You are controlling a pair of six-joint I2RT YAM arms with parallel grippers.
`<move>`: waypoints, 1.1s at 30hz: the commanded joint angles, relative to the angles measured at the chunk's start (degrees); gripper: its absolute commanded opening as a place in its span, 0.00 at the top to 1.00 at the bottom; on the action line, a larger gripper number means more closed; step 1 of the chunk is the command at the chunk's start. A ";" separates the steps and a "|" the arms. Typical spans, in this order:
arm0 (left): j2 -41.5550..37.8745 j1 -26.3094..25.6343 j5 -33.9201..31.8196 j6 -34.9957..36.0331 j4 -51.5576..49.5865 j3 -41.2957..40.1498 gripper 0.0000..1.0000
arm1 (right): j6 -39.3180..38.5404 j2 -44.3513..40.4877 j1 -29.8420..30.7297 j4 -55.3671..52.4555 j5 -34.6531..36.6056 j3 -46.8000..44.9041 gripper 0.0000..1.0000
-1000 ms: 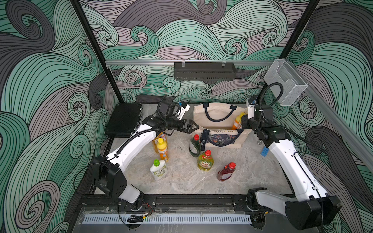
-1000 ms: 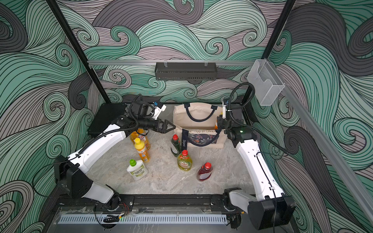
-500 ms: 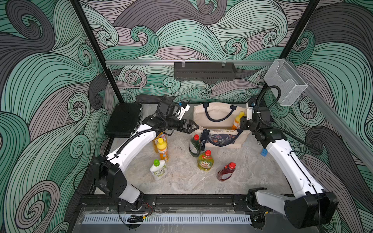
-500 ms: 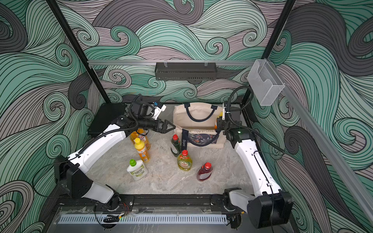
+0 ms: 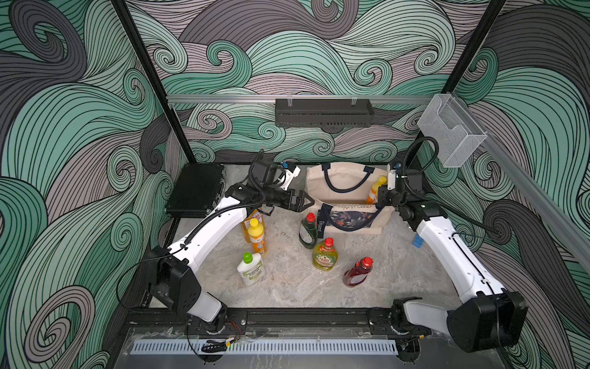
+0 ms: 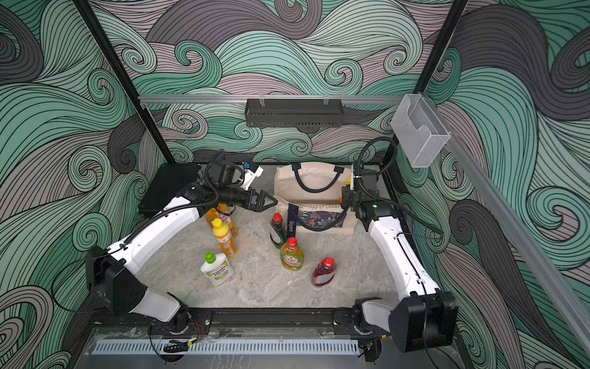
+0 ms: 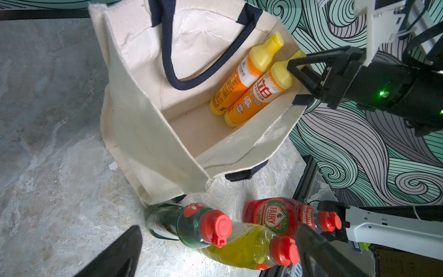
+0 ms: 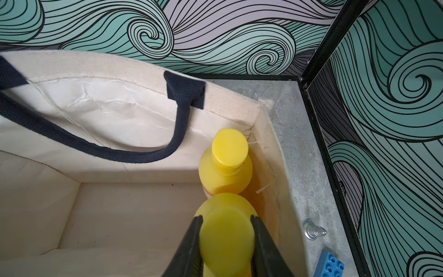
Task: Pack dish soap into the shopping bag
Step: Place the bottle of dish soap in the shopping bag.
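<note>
Dish soap (image 7: 236, 80) in bag (image 7: 134, 120): two orange bottles (image 7: 254, 96); six on bench (image 5: 287, 287)
Right pincer (image 8: 226, 218): clamped on one bagged bottle (image 8: 226, 242)
Left pincer (image 5: 303, 203): spread

teal wave-patterned walls (image 5: 319, 48), marbled grey floor (image 5: 287, 287), black, perhaps metal, shelf (image 5: 324, 112)

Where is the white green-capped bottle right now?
In both top views the white green-capped bottle stands on the table, left side, just in front of the orange yellow-capped bottle, apart from the shopping bag.

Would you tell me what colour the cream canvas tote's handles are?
Navy handles, clearest in right wrist view.
</note>
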 commanded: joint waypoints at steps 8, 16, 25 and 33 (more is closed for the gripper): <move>-1.04 -0.41 -0.64 0.93 -0.79 0.84 0.01 | 2.61 -0.71 -1.34 -1.92 1.88 0.84 1.00; -1.25 -0.46 -0.85 1.09 -0.96 0.74 0.01 | 2.61 0.76 -1.36 -2.95 2.11 0.71 0.89; -1.32 -0.41 -0.86 1.18 -0.88 0.74 0.01 | 2.72 1.12 -1.34 -2.82 2.42 0.88 0.67; -1.36 -0.41 -1.08 1.29 -0.96 0.63 0.01 | 2.78 1.21 -1.42 -3.12 2.38 2.27 0.59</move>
